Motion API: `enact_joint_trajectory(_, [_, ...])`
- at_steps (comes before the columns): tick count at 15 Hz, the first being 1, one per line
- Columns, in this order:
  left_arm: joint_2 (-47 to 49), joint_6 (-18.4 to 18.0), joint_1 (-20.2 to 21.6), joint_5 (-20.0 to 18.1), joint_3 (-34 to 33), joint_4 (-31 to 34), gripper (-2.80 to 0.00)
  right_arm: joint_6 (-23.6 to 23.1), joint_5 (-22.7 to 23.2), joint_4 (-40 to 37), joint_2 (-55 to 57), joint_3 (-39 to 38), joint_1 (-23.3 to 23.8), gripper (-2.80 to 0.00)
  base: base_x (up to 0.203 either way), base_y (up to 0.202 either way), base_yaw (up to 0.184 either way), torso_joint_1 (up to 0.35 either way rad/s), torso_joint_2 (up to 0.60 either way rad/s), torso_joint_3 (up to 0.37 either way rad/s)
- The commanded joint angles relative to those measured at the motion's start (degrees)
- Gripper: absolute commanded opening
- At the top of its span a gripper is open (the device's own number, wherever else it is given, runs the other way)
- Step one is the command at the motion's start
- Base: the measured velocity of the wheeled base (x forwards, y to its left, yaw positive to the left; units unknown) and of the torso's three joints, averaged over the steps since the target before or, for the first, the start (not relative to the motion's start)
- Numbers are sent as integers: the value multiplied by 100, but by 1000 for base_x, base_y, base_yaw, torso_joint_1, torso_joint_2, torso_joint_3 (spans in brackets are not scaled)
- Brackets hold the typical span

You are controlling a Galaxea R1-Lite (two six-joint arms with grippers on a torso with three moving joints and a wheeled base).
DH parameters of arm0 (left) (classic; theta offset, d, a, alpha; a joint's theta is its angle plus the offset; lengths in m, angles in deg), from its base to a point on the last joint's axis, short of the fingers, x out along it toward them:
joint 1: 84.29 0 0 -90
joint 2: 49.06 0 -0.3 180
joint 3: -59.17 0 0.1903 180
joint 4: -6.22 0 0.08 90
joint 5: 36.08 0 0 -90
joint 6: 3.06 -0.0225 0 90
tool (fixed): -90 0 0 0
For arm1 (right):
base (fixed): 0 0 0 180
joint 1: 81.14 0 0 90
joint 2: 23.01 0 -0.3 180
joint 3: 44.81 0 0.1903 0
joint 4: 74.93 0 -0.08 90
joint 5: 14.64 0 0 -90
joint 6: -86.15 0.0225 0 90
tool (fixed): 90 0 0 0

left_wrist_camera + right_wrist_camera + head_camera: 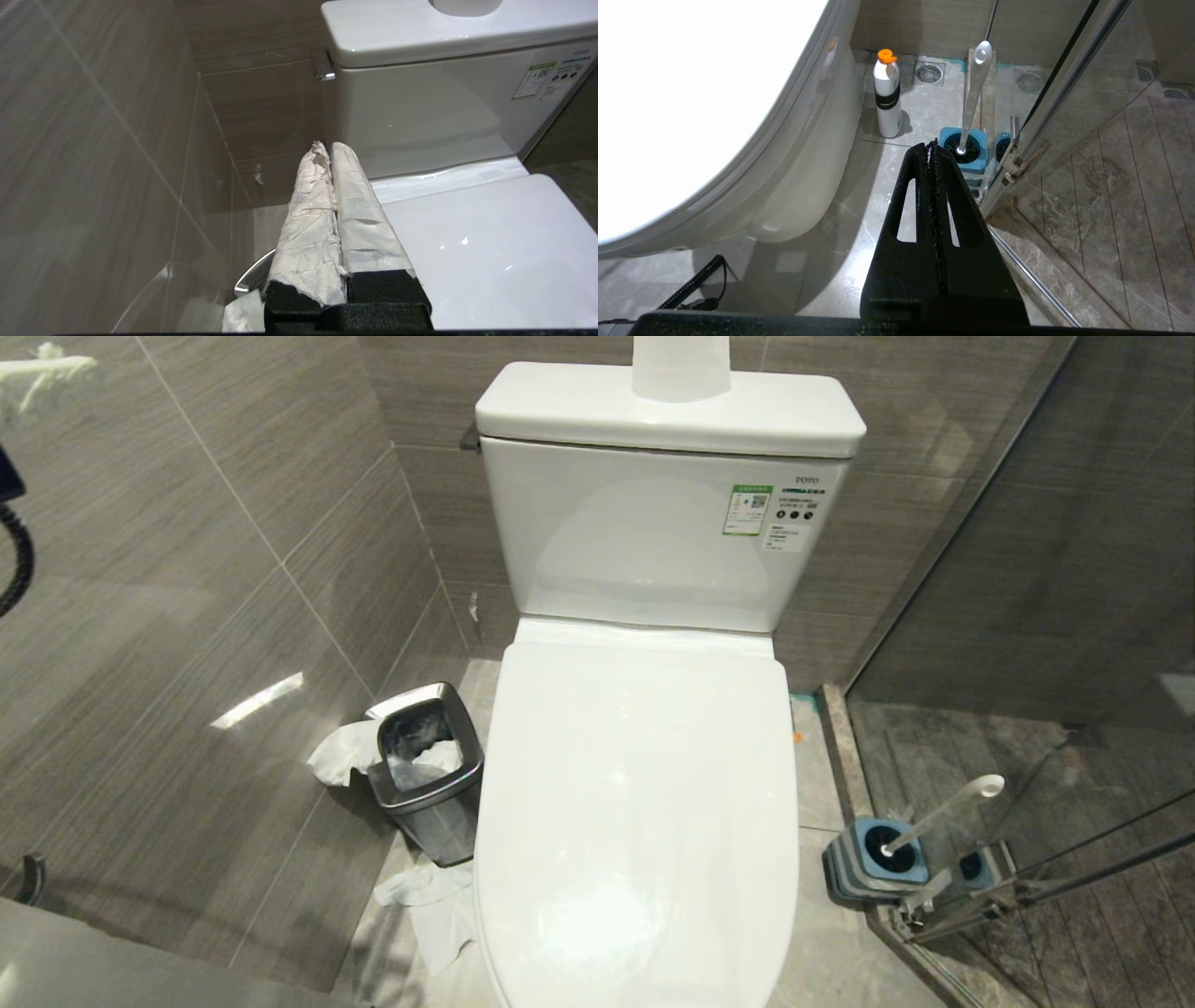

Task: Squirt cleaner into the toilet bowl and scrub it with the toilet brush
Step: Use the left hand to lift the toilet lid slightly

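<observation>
The toilet bowl is hidden under its closed white lid (644, 803), in front of the white tank (653, 551). No cleaner liquid shows. The toilet brush (943, 814) leans with its white handle in a blue-and-grey holder (882, 861) on the floor to the right of the toilet, by the glass. My left gripper (329, 145) is shut and holds nothing. Its fingers (359, 219) are wrapped in white tissue, and it is held high by the left wall, well left of the toilet. My right gripper (930, 143) is shut and empty, low beside the toilet, a short way from the brush (973, 93) and holder (964, 149).
A steel waste bin (428, 775) with crumpled tissue stands left of the toilet, and more tissue (439, 905) lies on the floor. A white bottle with an orange cap (887, 93) stands on the floor behind the holder. A glass shower door (1074, 616) closes off the right side.
</observation>
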Motion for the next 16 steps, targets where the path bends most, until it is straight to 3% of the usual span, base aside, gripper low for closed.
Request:
enact_joint_trajectory(1, [968,86,-169,-5,593,-147,-280,3,-2,4,5,0,-2,-280,0,0,0,0,0,0])
enact_joint_trajectory(5, [2116,135,-428,32,1508,-975,-280,3,-2,2,5,0,-2,-280,0,0,0,0,0,0])
enact_joint_trajectory(8, [2652,104,-743,524,2267,-1086,-280,3,-2,4,5,0,-2,-280,0,0,0,0,0,0])
enact_joint_trajectory(16, [2742,168,-789,610,2320,-1085,-280,3,-2,4,5,5,-2,-280,0,0,0,0,0,0])
